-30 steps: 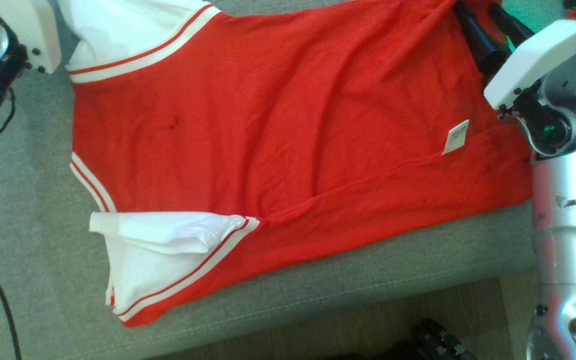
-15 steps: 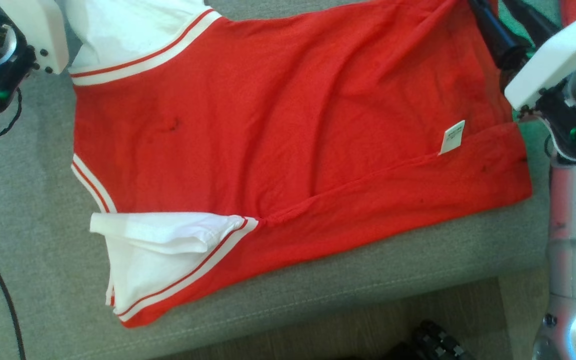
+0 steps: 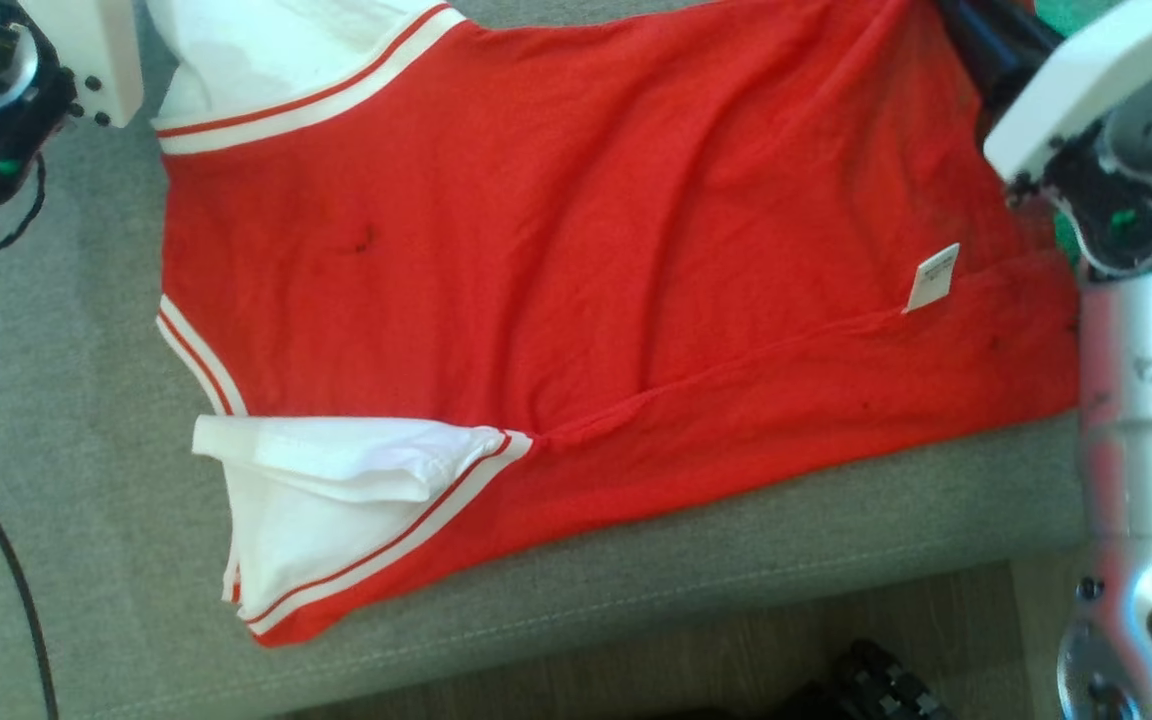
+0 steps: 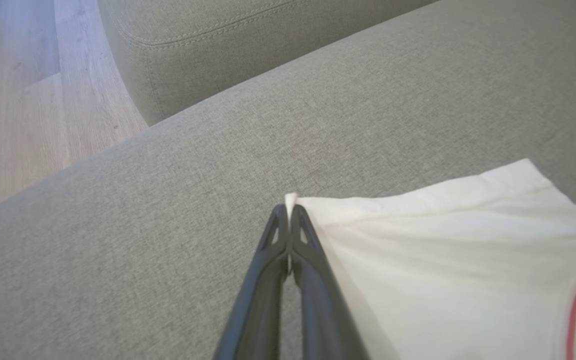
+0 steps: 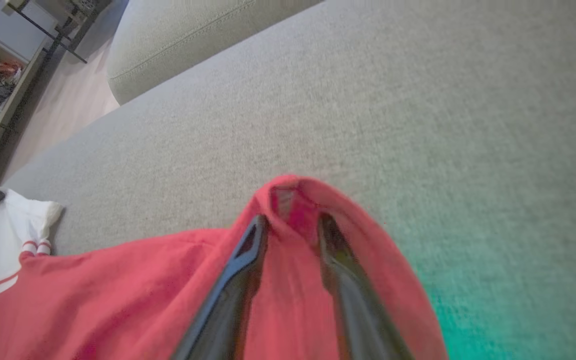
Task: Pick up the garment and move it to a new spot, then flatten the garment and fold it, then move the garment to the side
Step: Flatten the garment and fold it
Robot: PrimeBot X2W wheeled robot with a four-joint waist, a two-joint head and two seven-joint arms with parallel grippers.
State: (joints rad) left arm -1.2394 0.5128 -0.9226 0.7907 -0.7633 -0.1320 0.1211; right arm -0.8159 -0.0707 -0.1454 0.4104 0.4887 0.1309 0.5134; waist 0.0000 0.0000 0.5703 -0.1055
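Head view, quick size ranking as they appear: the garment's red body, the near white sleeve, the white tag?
1. Red body, by far the largest.
2. Near white sleeve.
3. White tag, the smallest.

Head: looked steeply down, close over the garment (image 3: 576,250).
Left wrist: low over the sofa (image 4: 118,240), faced its cushion (image 4: 208,55).
Right wrist: shared that sofa and cushion.

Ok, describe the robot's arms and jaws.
The left wrist and right wrist each pair a white angular cover with a black housing showing a green light. The right forearm is scuffed silver metal. A thin black cable runs below the left arm. Jaws: long, slim, dark, with triangular cut-outs near the tips.
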